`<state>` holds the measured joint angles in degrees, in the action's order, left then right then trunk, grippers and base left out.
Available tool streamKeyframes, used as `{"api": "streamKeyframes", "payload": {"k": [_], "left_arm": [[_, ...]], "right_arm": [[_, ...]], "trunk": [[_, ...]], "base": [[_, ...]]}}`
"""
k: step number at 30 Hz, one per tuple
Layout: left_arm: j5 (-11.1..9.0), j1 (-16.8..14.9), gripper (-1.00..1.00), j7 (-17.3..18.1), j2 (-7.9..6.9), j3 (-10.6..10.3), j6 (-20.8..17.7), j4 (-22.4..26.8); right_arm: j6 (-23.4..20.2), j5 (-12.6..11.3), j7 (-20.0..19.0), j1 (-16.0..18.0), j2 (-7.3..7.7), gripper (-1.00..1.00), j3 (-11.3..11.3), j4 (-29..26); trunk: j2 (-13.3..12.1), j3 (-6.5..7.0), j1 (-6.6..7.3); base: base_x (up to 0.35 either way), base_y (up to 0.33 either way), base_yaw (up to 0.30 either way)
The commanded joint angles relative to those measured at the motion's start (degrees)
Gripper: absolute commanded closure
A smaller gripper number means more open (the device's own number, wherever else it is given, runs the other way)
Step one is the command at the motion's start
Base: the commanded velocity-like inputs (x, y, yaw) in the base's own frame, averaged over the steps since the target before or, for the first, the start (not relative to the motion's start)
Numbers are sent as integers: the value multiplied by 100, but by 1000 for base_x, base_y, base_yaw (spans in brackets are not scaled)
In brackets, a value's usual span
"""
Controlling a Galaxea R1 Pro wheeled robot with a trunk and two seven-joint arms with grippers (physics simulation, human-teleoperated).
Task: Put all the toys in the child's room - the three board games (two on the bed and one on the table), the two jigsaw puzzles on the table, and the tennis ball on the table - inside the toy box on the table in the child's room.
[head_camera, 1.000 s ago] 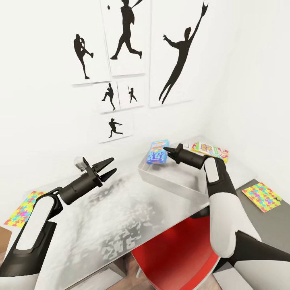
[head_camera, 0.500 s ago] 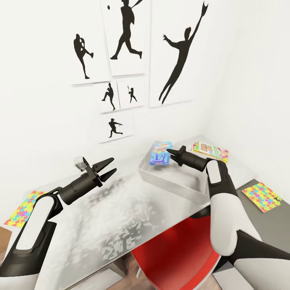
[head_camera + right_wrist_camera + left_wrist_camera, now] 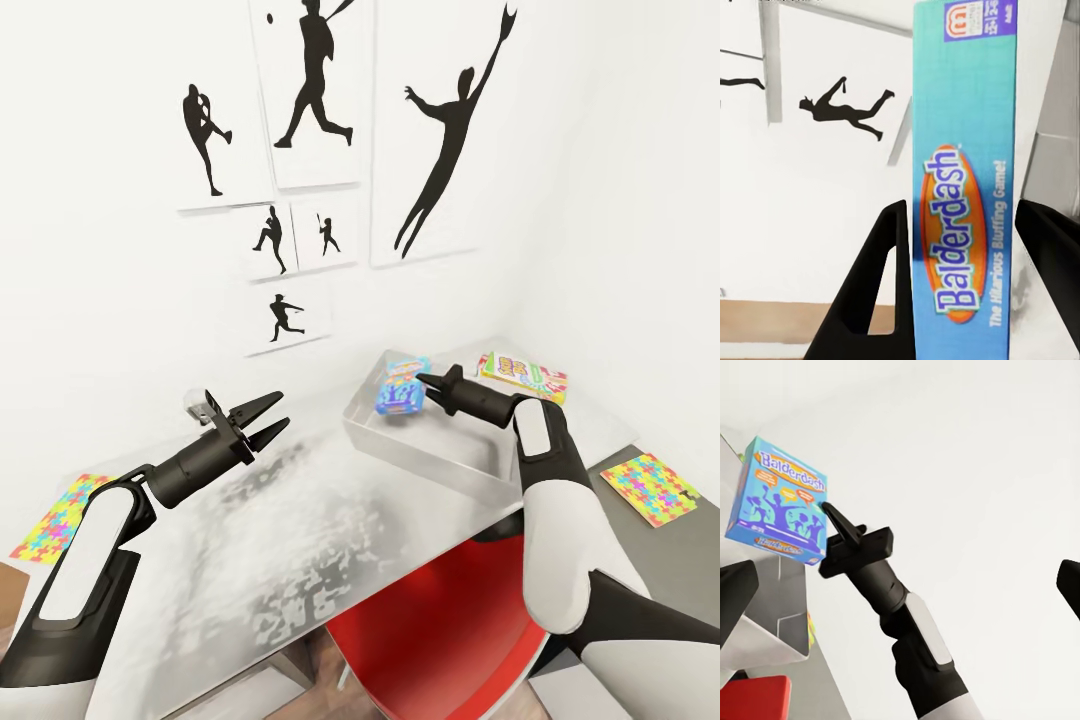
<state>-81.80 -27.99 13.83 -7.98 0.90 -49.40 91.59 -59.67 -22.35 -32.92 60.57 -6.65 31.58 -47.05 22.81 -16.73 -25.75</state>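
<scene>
Right wrist: blue "Balderdash" board game (image 3: 964, 195).

- Board games: two — blue Balderdash box (image 3: 401, 388), second board game (image 3: 521, 376).
- Jigsaw puzzles: two — left puzzle (image 3: 58, 518), right puzzle (image 3: 649, 488).
- Toy box (image 3: 420, 444): one.
- Wall silhouette prints (image 3: 443, 130): six.
- Red chair (image 3: 440, 640): one.

— What's my right gripper (image 3: 424, 386) doing?
— I see it over the grey toy box (image 3: 430, 445), the blue board game (image 3: 402, 386) tilted at its jaws.
— And my left gripper (image 3: 268, 417)?
— Jaws spread, above the tabletop (image 3: 300, 540). Another board game (image 3: 522, 374) lies far right; jigsaw puzzles sit at the left (image 3: 55, 517) and right (image 3: 649, 488) edges.
</scene>
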Motion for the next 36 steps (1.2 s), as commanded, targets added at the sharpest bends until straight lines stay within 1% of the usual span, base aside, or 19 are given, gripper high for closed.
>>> {"api": "streamKeyframes", "payload": {"k": [1,10,14,29,36], "left_arm": [[15,-5,-100,23,-1,6,-26,-1],[15,-5,-100,23,-2,1,-26,-1],[15,-5,-100,23,-2,-1,-26,-1],[15,-5,-100,23,-1,-2,-26,-1],[15,-5,-100,28,-2,-2,-26,-1]], "right_arm": [[-33,47,-6,10,-9,100,35,-1],[-33,50,317,21,-23,100,34,1],[-33,52,391,23,-28,100,33,2],[-33,53,470,18,-35,100,33,3],[-33,48,477,23,-33,100,33,3]], "trunk": [[11,-11,-3],[11,-11,-3],[11,-11,-3],[11,-14,-3],[11,-43,-3]], "base": [[0,0,0],[0,0,0],[0,0,0],[0,0,0],[0,0,0]]}}
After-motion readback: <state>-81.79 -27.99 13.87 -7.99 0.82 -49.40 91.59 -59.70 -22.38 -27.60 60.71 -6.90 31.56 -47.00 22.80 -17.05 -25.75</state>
